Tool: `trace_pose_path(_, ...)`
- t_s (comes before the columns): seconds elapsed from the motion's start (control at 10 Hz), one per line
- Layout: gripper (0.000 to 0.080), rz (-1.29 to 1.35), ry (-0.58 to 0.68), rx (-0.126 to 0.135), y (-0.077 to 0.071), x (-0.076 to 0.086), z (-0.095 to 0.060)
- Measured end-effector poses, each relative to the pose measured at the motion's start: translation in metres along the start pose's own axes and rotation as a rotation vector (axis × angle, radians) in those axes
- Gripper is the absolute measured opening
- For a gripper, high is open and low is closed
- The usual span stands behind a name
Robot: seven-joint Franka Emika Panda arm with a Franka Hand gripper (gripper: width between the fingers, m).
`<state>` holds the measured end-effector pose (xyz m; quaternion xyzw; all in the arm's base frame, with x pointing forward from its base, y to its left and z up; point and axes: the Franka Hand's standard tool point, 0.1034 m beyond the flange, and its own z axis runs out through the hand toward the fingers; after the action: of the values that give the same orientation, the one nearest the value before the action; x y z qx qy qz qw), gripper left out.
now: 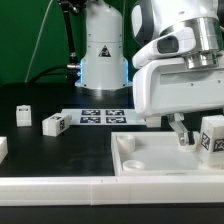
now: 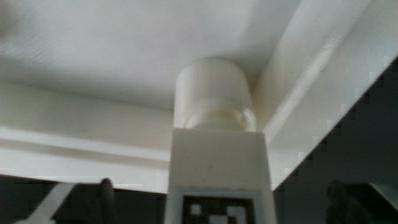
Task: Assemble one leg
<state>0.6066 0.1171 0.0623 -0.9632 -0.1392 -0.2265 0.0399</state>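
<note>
we see the leg [image 1: 212,136] upright at the exterior view's right edge, between the gripper [image 2: 221,202] and its spread jaws, gap either side, over the white panel [image 1: 150,160]

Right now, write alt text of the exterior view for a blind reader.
The tool of a robot arm hangs low over a large white square piece at the exterior view's right, a tagged leg close beside it. A second leg and a third leg lie on the black table at that view's left, the marker board behind.

Exterior view evenly lit, sharp; wrist view dimmer, the leg [image 2: 217,155] blurred.
</note>
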Motion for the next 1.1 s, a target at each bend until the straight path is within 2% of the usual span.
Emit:
trace_pose_path(0.1, 0.0641, 0.0, 0.0, 0.0, 0.0, 0.0, 0.0)
trace_pose_path(0.2, 0.0647, 0.0, 0.0, 0.0, 0.0, 0.0, 0.0)
trace_pose_path(0.6, 0.0649, 0.0, 0.0, 0.0, 0.0, 0.001, 0.0)
trace_pose_path(0.7, 0.0649, -0.004, -0.004, 0.001, -0.001, 0.006, -0.007)
trace_pose_path(0.9, 0.0649, 0.002, 0.003, -0.006, 0.006, 0.01, -0.011)
trace_pose_path(1.1, 0.0649, 0.002, -0.02, -0.002, 0.006, 0.011, -0.01)
